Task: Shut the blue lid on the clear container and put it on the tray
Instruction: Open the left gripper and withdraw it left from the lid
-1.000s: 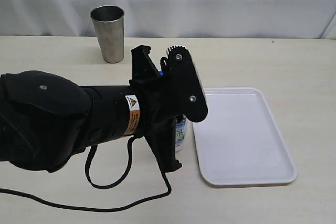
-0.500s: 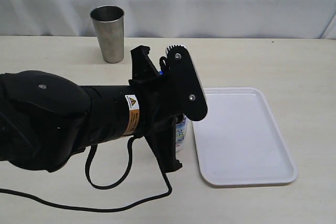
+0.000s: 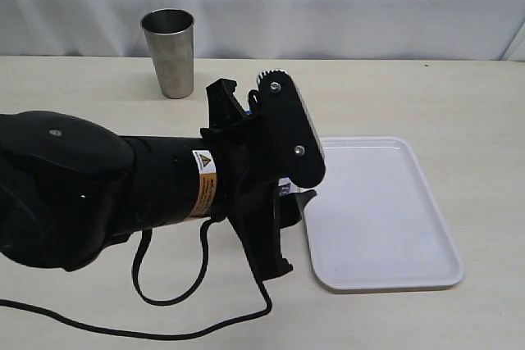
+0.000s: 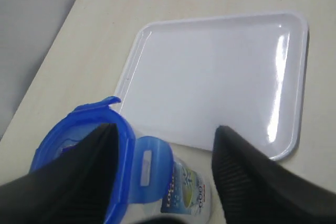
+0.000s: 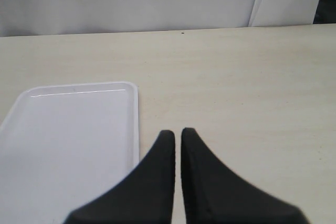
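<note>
The textured black left fingers stand apart, gripping nothing, one over the glossy round blue lid atop the clear container. This stands on the matte beige worktop, just left of the smooth, round-cornered white tray. The tapered right fingers are pressed together, empty.

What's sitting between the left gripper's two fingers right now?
The left wrist view shows the clear container with the blue lid on top. It stands between the left gripper's spread fingers, close to one finger and apart from the other.
</note>
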### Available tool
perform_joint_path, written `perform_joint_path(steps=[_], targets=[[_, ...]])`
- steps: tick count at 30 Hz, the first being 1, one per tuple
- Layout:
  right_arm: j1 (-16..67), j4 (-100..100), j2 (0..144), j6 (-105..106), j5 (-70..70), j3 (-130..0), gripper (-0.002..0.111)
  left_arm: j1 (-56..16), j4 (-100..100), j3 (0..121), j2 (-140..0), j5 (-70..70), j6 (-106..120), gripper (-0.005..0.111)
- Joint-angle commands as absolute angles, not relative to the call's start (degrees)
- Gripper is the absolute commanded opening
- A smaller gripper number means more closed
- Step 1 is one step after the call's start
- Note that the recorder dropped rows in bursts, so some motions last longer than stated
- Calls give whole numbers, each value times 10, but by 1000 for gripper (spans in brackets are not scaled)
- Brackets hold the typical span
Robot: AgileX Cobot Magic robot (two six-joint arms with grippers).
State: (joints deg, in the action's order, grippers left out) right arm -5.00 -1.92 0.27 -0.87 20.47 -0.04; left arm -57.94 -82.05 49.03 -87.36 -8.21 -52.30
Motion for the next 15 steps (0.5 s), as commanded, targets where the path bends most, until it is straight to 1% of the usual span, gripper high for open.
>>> perform_joint_path(steps=[1,6,7,8,9,12,13,15], targets=[[-52,-19,0,-9,197,0,5,-581,-780,487,-833,-79,-526,53],[-52,-19,0,-9,197,0,5,-581,-689,487,-792,-78,-525,52],[-52,-19,0,-9,197,0,5,-581,-677,487,-782,-78,-525,49],[-52,-19,0,-9,197,0,5,-581,-667,485,-776,-81,-525,44],[-52,-19,0,-9,197,0,5,-581,-666,477,-760,-96,-525,31],[-52,-19,0,-9,197,0,5,-580,-670,457,-735,-138,-521,4],[-52,-19,0,-9,197,0,5,-580,-674,448,-727,-152,-516,0],[-52,-19,0,-9,197,0,5,-580,-685,432,-713,-157,-512,0]])
